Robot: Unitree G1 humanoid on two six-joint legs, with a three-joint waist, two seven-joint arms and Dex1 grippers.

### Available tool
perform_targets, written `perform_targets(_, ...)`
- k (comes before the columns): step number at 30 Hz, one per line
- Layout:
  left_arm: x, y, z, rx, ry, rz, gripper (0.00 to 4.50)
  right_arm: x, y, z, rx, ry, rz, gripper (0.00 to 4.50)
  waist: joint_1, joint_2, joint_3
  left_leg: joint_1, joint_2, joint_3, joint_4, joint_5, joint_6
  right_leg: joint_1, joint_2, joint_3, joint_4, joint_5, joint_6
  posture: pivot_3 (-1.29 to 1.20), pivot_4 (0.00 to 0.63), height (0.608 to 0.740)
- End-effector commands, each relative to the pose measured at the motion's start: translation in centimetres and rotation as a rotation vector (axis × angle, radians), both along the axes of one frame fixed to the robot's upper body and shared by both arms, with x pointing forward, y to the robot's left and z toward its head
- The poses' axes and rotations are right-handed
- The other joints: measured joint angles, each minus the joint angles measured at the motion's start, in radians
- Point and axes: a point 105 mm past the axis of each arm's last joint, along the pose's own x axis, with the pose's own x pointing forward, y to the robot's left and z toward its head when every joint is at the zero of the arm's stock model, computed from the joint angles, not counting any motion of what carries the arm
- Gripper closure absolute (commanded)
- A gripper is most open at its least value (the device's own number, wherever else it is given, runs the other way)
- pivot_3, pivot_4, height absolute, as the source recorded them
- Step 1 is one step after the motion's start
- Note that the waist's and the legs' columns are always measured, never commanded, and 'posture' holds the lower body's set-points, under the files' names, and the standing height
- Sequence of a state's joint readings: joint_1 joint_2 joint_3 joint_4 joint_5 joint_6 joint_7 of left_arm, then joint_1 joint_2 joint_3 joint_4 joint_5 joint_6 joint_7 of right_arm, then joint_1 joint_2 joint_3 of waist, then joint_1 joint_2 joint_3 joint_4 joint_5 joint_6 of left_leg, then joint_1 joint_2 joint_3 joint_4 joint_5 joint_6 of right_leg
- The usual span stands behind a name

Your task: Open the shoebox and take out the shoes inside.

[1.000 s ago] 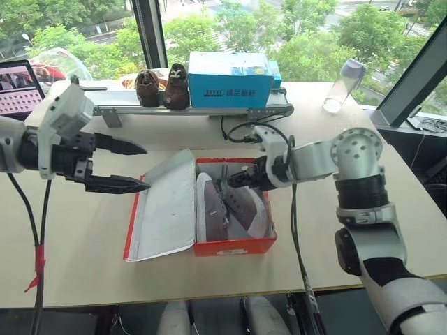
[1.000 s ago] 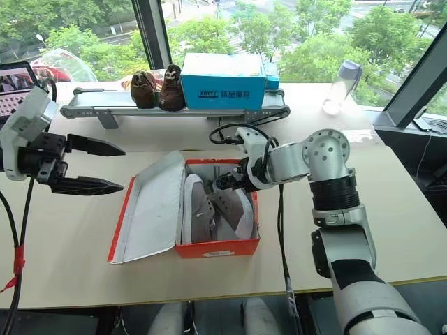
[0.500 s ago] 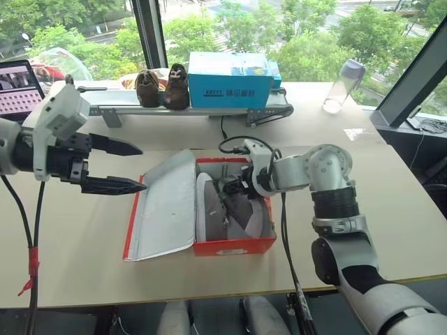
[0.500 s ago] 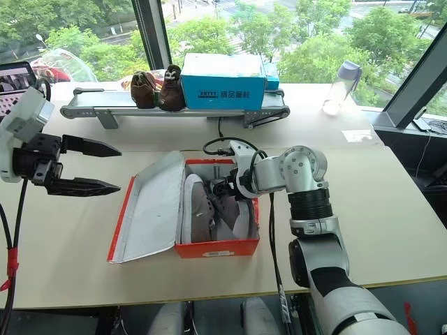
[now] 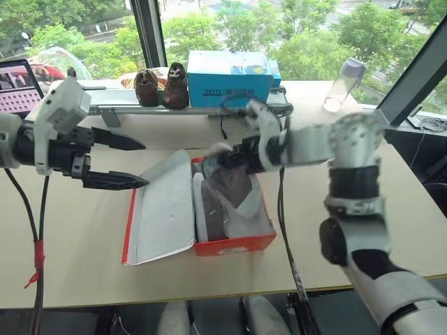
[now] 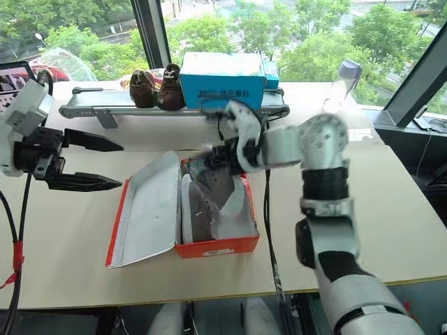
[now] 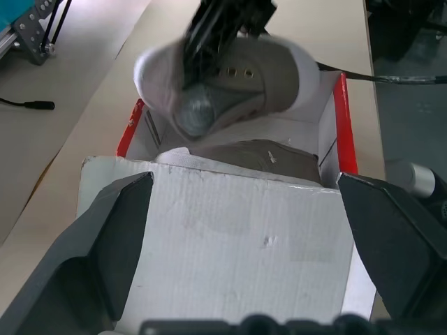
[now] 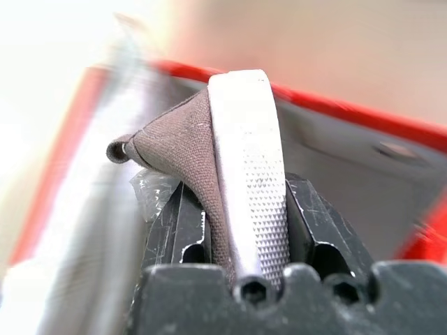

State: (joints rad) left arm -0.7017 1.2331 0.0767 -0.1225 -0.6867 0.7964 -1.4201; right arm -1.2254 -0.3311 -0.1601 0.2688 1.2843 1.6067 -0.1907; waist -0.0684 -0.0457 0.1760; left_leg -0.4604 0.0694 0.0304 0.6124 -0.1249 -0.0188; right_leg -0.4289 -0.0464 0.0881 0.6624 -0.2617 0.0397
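The red shoebox (image 5: pixel 234 243) lies open near the front edge of the table (image 5: pixel 84 265), its white-lined lid (image 5: pixel 162 209) folded flat toward the robot's left. Bare tabletop extends on both sides of the box and in front of it. Two grey-brown shoes are counted: one shoe (image 5: pixel 208 213) rests along the left wall inside the box; the other shoe (image 7: pixel 230 77) is raised over the box's far end, pinched at its heel edge between the closed fingers of the right gripper (image 5: pixel 227 157). The left gripper (image 5: pixel 129 164) hovers over the table left of the lid, fingers spread wide and holding nothing. Along the rear conveyor (image 5: pixel 188 109) stand two dark brown furry shoes (image 5: pixel 162 87) and one blue box (image 5: pixel 230 78); one bottle (image 5: pixel 343 85) stands far right. The right arm and lifted shoe are motion-blurred; the laptop (image 5: pixel 17 85) is cut off.
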Motion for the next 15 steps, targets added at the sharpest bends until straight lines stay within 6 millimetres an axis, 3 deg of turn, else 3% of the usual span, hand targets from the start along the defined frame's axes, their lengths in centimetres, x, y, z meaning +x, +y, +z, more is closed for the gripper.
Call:
perform_targets(1,0.5,-0.4,1.1,0.003,-0.062,-0.031,0.0,-0.6,-3.4,7.2,0.253,-0.056,0.031,3.43,0.004,0.0,0.0,0.0,0.0,0.0,0.0,0.0,0.0,0.0,0.0,0.0,0.0,0.0,0.0,0.0,0.15,0.74)
perform_targets(3,0.7,-0.4,1.1,0.001,-0.064,-0.037,0.0,-0.1,-5.4,8.0,0.259,-0.082,-0.048,3.43,0.009,0.0,0.0,0.0,0.0,0.0,0.0,0.0,0.0,0.0,0.0,0.0,-0.001,0.0,0.0,0.0,0.15,0.74)
perform_targets(7,1.0,-0.7,1.1,0.006,-0.066,-0.061,0.0,1.5,-13.5,8.2,0.423,-0.111,-0.33,3.43,0.02,-0.001,0.0,0.0,0.0,0.0,-0.002,0.0,0.0,0.003,0.0,0.0,-0.006,0.0,0.0,0.0,0.15,0.74)
perform_targets(9,1.2,-0.8,1.1,0.007,-0.067,-0.069,0.0,1.7,-15.9,6.4,0.427,-0.079,-0.4,3.43,0.024,-0.001,0.0,0.0,-0.001,0.0,-0.002,0.0,0.0,0.002,0.0,0.001,-0.006,0.0,0.0,0.0,0.15,0.74)
perform_targets(11,1.4,-0.9,1.0,0.011,-0.069,-0.082,0.0,2.0,-17.9,3.2,0.395,-0.007,-0.478,3.43,0.025,-0.001,0.0,0.0,-0.001,0.0,-0.002,0.0,0.0,0.002,0.0,0.001,-0.005,0.0,0.0,0.0,0.15,0.74)
perform_targets(15,1.8,-1.4,1.2,0.014,-0.071,-0.103,0.0,2.3,-18.4,-2.2,0.413,0.117,-0.495,3.43,0.016,0.0,0.0,0.0,-0.001,0.0,-0.002,0.0,0.0,0.002,0.001,0.003,-0.004,0.0,0.0,0.0,0.15,0.74)
